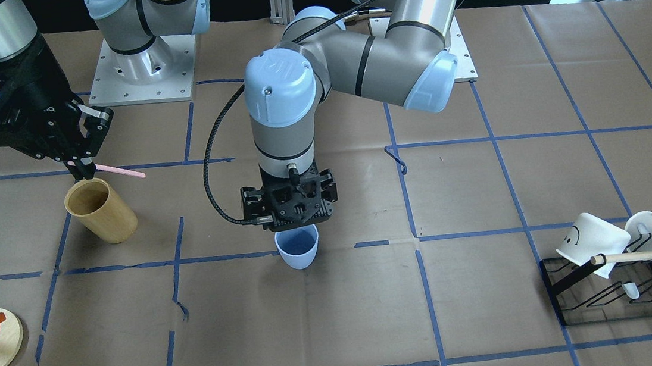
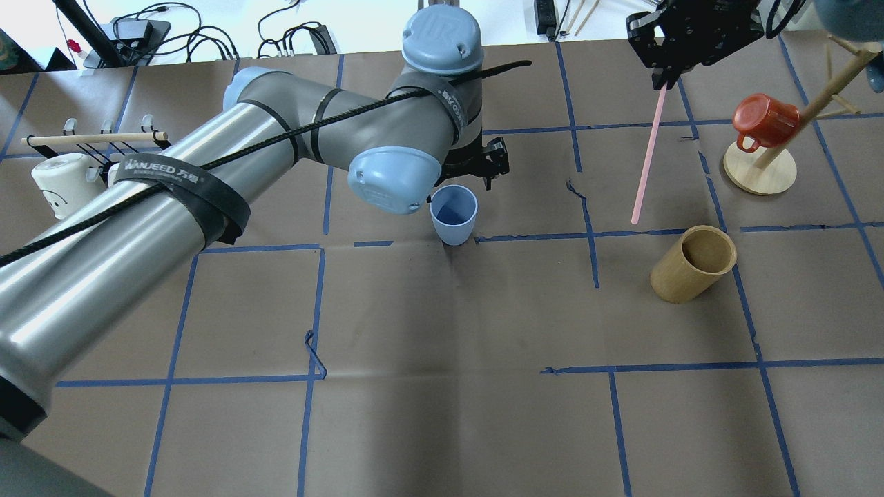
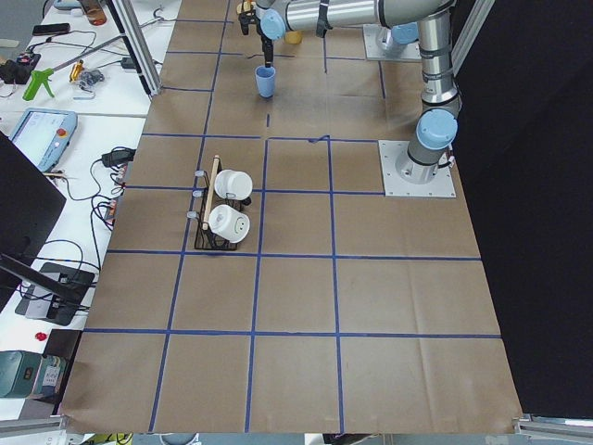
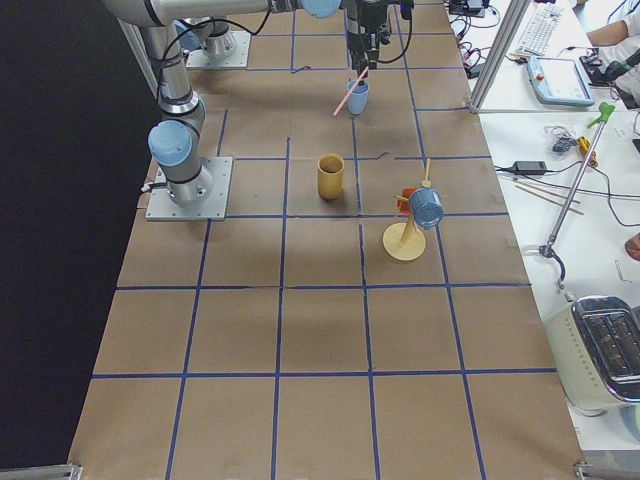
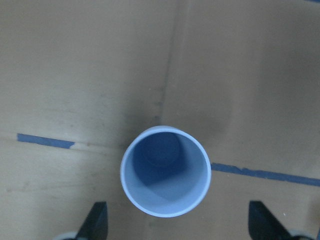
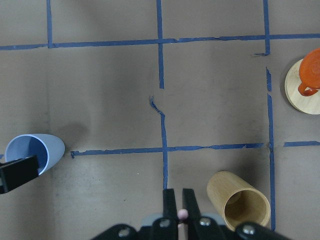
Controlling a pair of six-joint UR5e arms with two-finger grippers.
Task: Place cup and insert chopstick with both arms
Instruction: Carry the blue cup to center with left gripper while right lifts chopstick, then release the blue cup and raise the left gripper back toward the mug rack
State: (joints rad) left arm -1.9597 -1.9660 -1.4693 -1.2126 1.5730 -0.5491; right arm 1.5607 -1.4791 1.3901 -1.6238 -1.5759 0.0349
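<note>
cup [image 2: 454, 214]: blue, upright on the worktop [image 2: 442, 414] near the middle, next to a tape line; nothing inside it.
left hand [image 5: 181, 225]: directly over the cup, pointing down. Fingers spread wide, one on each side of the rim and clear of it; grasping nothing.
right hand [image 2: 661, 76]: raised, well apart from the cup. Clenched on the top end of the chopstick.
chopstick [image 2: 648, 155]: pink, hanging from the right hand at a slant, low end free in the air. In no vessel yet.
tumbler [image 2: 693, 264]: wooden, upright, empty, near the chopstick's low end. Looks like a bystander, though I can't rule it out as the target.
others: white mugs [image 1: 594, 239] on a rack at the left arm's end of the worktop; orange mug [image 2: 763, 121] on a wooden stand beside the tumbler.
done: cup placement looks complete, with the cup standing by itself and let go. Chopstick picked up.
left: left arm to lift away from the rim. Right arm to carry the chopstick across, line it up over the cup mouth, lower it in and let go. Roughly halfway, by my reckoning.
</note>
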